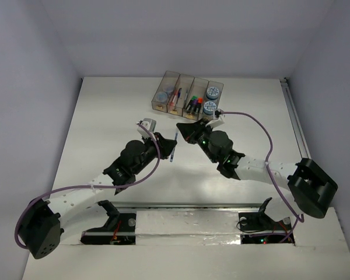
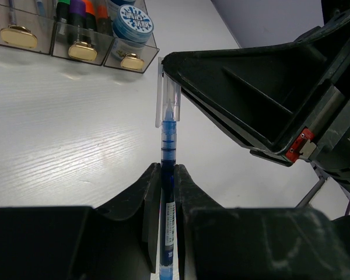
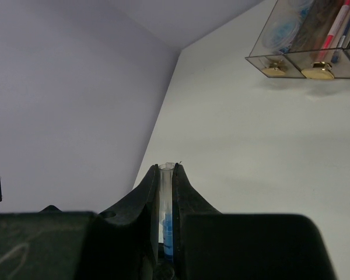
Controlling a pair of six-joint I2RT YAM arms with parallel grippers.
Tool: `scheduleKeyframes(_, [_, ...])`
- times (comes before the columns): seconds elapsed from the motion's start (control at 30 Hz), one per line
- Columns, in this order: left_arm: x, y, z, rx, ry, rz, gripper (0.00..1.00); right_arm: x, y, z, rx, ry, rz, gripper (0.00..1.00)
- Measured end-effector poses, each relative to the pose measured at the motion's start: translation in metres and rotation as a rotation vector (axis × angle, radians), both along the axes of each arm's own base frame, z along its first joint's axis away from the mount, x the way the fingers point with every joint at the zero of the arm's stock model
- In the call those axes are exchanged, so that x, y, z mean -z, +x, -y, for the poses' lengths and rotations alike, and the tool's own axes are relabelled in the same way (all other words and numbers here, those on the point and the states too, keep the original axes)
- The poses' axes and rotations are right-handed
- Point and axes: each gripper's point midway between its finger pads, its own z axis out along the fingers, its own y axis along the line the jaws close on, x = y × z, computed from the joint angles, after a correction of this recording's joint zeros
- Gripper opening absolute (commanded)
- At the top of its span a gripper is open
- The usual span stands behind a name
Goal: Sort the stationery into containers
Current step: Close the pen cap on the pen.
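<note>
**Last pen held between both arms, bins nearly filled**

The sorting looks close to done. The row of four narrow, smoky-brown translucent plastic bins (image 1: 169,76) stands at the far side of the white table (image 1: 105,128). The rightmost bin holds two round tubs with lettered lids. The next holds the short green, orange and purple highlighters (image 1: 192,104). The bin after that holds a pink pen (image 3: 332,32) with a blue one beside it, and the leftmost holds two more round tubs.

The only piece I can see outside the bins is a thin blue pen (image 2: 168,146), in the air just short of the row. It probably belongs with the other pens, so what seems left is to free it from one arm and drop it in.

The left gripper (image 2: 166,175) is narrowed onto the pen's barrel. The right gripper (image 3: 167,175) is pinched on the clear cap (image 3: 165,192) at the pen's other end.

The overhead view shows the whole layout and what each bin holds. In it the pen is only a thin line between two dark grippers, and neither grip can be read.

The left wrist view shows the barrel clamped between its fingers and the cap reaching up to the right gripper's tip. The right wrist view confirms that the cap sits squarely between those fingers, and it shows the two left-hand bins from the front. Neither wrist view shows the full row.
</note>
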Motion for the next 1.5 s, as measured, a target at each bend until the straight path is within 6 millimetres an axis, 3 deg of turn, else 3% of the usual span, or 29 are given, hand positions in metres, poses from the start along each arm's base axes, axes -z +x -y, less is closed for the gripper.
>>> scheduleKeyframes(0.97, [0.0060, -0.0029, 0.0056, 0.027, 0.009, -0.015, 0.00, -0.0001, -0.0046, 0.0001, -0.030, -0.215, 0.035, 0.00])
scheduleKeyframes(1.5, [0.0012, -0.0040, 0.0026, 0.022, 0.014, 0.006, 0.00, 0.0034, -0.0010, 0.0014, -0.041, -0.153, -0.056, 0.00])
